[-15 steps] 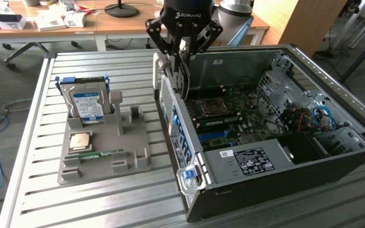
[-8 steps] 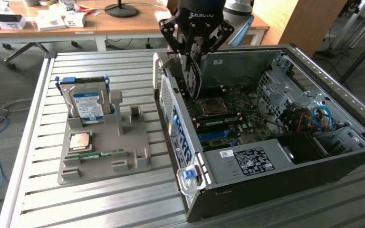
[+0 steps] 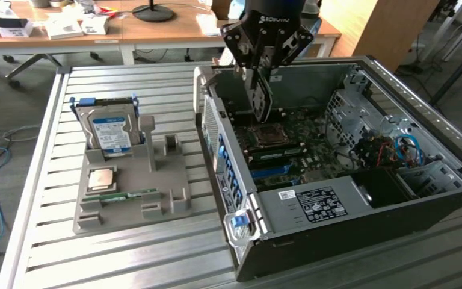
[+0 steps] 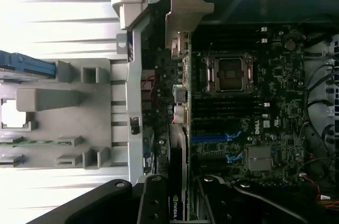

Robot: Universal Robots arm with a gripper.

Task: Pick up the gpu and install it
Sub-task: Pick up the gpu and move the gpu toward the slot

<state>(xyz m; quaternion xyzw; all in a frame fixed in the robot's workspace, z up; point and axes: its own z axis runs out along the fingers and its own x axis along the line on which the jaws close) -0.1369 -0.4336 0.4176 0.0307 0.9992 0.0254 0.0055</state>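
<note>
1. The gripper [image 3: 260, 67] is above the open PC case [image 3: 335, 248], clamped on the gpu [image 3: 264, 99].
2. The gpu hangs on edge, upright. Its lower end is still well above the motherboard [image 3: 299, 161].
3. The case lies on its side on a slatted metal table [image 3: 135, 256].
4. On the exterior view's left there's a grey parts holder [image 3: 127, 212] with a hard drive [image 3: 110, 132] standing upright, plus a CPU chip [image 3: 103, 179] and a green memory stick [image 3: 123, 195] standing on its long edge.
5. Wooden desks [image 3: 166, 31] sit behind it all.
</note>
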